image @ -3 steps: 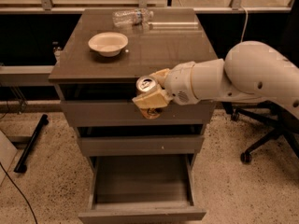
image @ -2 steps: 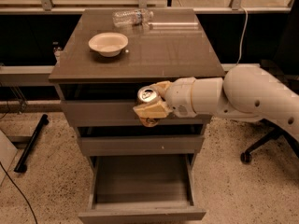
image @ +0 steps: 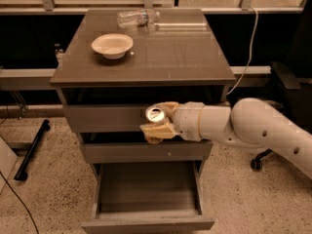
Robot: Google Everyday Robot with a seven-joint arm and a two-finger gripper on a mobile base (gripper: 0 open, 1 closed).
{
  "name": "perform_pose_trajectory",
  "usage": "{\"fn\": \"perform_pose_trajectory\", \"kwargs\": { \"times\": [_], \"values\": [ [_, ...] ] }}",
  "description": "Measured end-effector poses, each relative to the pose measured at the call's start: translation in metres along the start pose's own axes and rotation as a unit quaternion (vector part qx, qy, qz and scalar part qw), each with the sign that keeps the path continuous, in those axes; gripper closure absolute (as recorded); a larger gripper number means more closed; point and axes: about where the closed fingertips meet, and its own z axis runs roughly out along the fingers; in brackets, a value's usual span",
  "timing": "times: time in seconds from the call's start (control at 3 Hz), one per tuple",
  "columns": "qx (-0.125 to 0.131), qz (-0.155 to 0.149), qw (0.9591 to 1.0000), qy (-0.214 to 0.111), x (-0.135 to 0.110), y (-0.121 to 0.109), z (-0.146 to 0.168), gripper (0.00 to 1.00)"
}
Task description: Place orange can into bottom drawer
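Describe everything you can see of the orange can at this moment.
The orange can is a small metal drink can. Mostly its round silver top shows, facing up toward the camera, and little of its body is visible. The gripper holds it between tan fingers, clear of any surface. It hangs in front of the upper drawer fronts, above the open bottom drawer, not inside it.

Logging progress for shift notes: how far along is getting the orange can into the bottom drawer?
Done: the bottom drawer stands pulled open, and the gripper is shut on the orange can. In hand: the can hangs in front of the upper drawers, above the open one. Left: lower it in and release.
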Motion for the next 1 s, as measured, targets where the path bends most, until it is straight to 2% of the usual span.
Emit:
{"fn": "perform_pose_trajectory", "kwargs": {
  "times": [0.33,1.0],
  "values": [
    [0.010,0.008,0.9999,-0.009,0.032,0.003,0.007,1.00],
    [0.023,0.062,0.9978,-0.013,0.098,0.008,0.021,1.00]
  ]
}}
